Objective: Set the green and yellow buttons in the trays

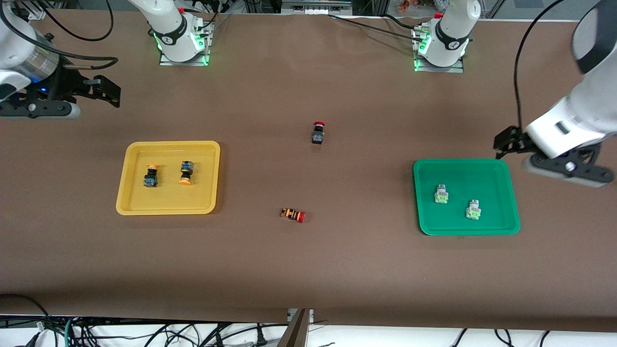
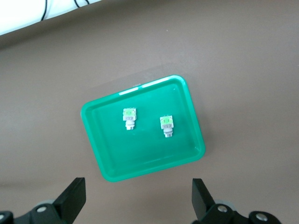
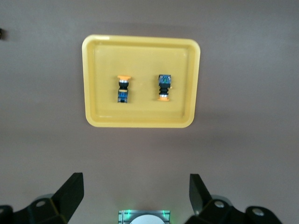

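2 green buttons (image 1: pixel 442 193) lie in the green tray (image 1: pixel 501 229), below the wide-open, empty left end effector (image 2: pixel 138 198). 2 yellow buttons (image 1: pixel 151 176) lie in the yellow tray (image 1: pixel 130 208), under the wide-open, empty right end effector (image 3: pixel 136 193). 2 red-capped switches (image 1: pixel 318 132) lie on the bench (image 1: pixel 308 270), between both.

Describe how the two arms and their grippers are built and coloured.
Both arms have glossy white shells with dark joint bands and green-lit bases. The left gripper and right gripper have black fingers on black-and-grey hand bodies, with black cables looping along each arm.
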You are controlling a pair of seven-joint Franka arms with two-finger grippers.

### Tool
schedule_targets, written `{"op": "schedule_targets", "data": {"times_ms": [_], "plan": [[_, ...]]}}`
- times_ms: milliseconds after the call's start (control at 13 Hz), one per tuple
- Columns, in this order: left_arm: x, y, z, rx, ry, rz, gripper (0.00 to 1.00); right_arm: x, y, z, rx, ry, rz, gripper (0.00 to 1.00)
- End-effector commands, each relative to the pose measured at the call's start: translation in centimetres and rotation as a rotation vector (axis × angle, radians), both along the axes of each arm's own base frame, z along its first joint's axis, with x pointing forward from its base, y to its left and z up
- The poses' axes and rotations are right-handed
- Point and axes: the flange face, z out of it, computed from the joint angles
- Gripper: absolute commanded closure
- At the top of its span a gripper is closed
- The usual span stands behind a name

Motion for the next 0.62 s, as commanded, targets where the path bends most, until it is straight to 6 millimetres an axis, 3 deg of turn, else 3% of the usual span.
{"op": "schedule_targets", "data": {"times_ms": [0, 154, 538], "plan": [[-3.5, 2.4, 0.7, -0.028, -0.009, 0.017, 0.0, -0.6, -1.3, 2.1, -0.004, -0.011, -0.016, 0.0], [-4.9, 2.9, 0.4, -0.038, -0.036, 0.03, 0.0, -0.9, -2.2, 1.8, -0.003, 0.023, -0.031, 0.0], [-4.4, 3.2, 0.2, -0.034, -0.008, 0.043, 0.0, -0.5, -2.1, 1.2, -0.003, 0.041, -0.025, 0.0]]}}
